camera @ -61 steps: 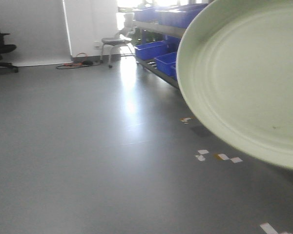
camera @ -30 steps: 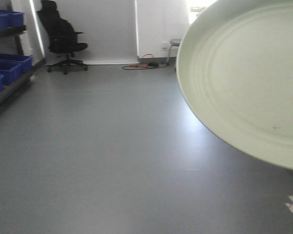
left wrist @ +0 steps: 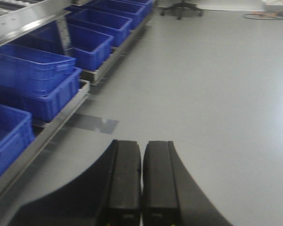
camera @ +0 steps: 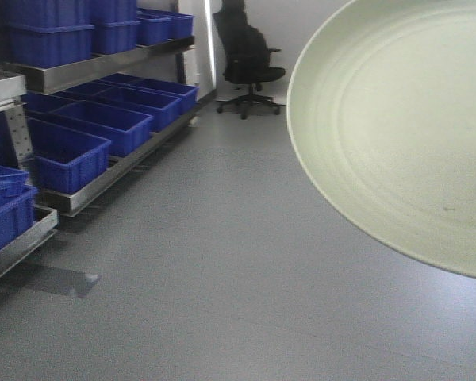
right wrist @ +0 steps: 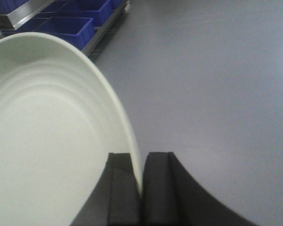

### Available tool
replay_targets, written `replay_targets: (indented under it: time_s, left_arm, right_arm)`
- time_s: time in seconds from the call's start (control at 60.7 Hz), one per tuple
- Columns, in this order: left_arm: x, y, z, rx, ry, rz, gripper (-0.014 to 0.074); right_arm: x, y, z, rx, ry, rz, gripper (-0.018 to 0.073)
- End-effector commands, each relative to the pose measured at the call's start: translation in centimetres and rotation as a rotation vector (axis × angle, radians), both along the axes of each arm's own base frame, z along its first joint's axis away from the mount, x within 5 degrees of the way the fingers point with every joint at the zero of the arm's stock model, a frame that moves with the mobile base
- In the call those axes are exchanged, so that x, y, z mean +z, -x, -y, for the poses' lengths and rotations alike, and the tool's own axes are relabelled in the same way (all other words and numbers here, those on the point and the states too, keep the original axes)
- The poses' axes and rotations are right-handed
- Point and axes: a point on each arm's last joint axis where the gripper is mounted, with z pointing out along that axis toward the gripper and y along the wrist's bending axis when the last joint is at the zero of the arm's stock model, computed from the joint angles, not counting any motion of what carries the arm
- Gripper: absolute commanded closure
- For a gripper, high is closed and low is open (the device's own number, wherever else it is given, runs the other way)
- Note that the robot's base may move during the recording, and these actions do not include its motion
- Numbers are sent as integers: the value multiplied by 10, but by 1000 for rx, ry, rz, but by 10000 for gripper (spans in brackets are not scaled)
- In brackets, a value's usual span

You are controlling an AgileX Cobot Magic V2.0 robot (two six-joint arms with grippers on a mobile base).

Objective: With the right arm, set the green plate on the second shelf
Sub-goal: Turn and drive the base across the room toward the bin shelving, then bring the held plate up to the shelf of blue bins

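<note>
While the front view looks down the aisle, the green plate blocks everything from twelve to four o'clock. It is carried high and tilted with its ringed face towards the lens, and hangs well apart from any shelf. The metal shelving runs from nine to eleven o'clock, stacked with blue bins, and an office chair sits far back at twelve.

Over to the left wrist: the left gripper sits at six o'clock, its fingers pressed together on nothing. That's sensible, I'd say, since this job belongs to the other arm. Bins line up at nine to eleven.

Now the right wrist: the right gripper at six o'clock pinches the plate's rim edge-on, one finger on each side, with the bowl sweeping out to nine. My read is that a rim grip leaves the far edge free to slide onto the second shelf. The delivery is not yet finished.
</note>
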Motion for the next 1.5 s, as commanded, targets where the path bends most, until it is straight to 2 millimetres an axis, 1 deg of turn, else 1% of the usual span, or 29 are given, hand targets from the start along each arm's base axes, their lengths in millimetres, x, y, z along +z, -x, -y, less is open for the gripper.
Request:
replay_targets:
  time_s: [0.0,1.482]
  left_arm:
    - [-5,-1,0,-5,5,62,472]
    - [-5,-1,0,-5,5,62,472]
  right_arm:
    - [20,-2,3,-33,-18,130,503]
    - [20,-2,3,-33,-18,130,503]
